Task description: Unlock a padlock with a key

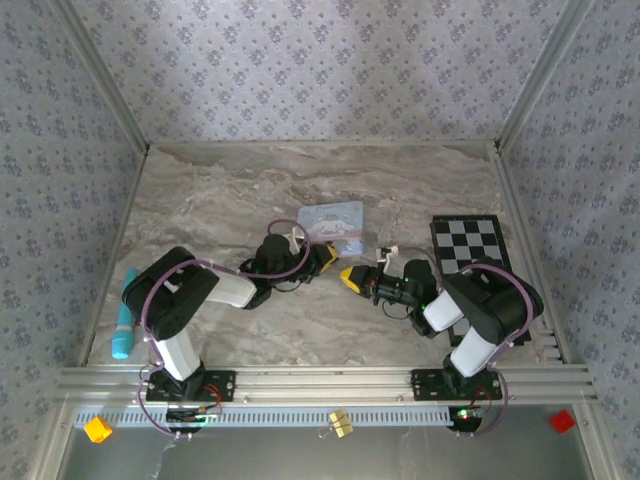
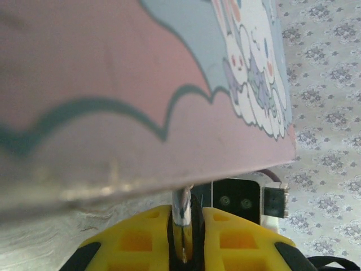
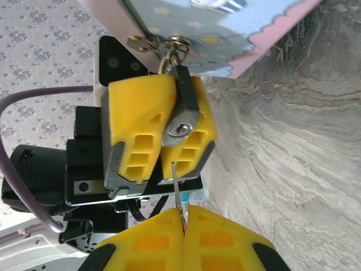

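Two grips set, no unlocking done yet. The small black blocky padlock [image 3: 188, 93] hangs by its shackle from a small metal ring [image 3: 176, 46] on the near edge of the pale blue cartoon-printed tin [image 1: 332, 222], so it sits just below the tin's rim. The lock body is clamped between the yellow fingers of the left gripper [image 3: 175, 113], with its pale metal keyhole face [image 3: 181, 129] turned away from the tin, toward the right wrist camera.

The right gripper [image 3: 183, 214] is clenched on a thin silver metal key [image 3: 177, 189]. The blade stands out from between the pads and points toward the tin. Its tip is near the keyhole face but apart from it, and looks slightly off to one side. Judged from this, left to do: close the gap, seat the blade, turn, free the shackle.

Arm pose, top view: both arms fold at the elbow on the marble-patterned table [image 1: 220, 200] and reach in toward the tin's near side. The left wrist comes in from the tin's left, its gripper touching or nearly touching the tin's edge. The right wrist comes from the tin's right and lies a little nearer the bases, so the two grippers face each other nose to nose. In the left wrist view a pale metal piece, probably the shackle, shows between the left gripper's fingers under the tin.
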You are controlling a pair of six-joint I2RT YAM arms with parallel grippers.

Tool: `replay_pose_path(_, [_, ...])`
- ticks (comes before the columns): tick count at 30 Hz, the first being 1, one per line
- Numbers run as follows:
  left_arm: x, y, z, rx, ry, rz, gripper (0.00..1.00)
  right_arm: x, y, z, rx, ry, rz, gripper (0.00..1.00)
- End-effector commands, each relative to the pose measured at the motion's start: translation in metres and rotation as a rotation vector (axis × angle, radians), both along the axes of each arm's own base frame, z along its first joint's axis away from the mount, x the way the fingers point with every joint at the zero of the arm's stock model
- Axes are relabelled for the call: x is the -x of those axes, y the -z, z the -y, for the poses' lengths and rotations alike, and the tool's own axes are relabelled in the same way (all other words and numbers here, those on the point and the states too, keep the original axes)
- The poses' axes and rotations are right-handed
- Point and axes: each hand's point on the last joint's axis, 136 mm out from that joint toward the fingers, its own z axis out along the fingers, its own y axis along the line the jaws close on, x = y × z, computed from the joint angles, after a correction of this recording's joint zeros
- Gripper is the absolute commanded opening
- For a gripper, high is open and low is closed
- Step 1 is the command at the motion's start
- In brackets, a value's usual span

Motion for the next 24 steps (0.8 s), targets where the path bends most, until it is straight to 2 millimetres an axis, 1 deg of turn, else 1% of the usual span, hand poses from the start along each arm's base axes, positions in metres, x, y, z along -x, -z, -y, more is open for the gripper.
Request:
replay_pose_path(1, [0.004, -0.032, 0.005, 0.066, 0.037, 0.086, 0.0, -0.004, -0.012, -0.001, -0.016, 0.002, 0.042, 0.0])
replay_pose_path(6, [0.005, -0.03, 0.005, 0.075, 0.036, 0.076, 0.0, -0.005, -0.008, -0.002, -0.01, 0.001, 0.034, 0.0])
replay_pose_path(14, [0.008, -0.034, 0.01, 0.085, 0.054, 0.085, 0.0, -0.004, 0.004, -0.003, 0.012, -0.014, 0.011, 0.0])
replay_pose_path(24, [0.011, -0.035, 0.011, 0.088, 0.059, 0.087, 0.0, -0.009, 0.001, -0.005, 0.008, -0.008, 0.024, 0.0])
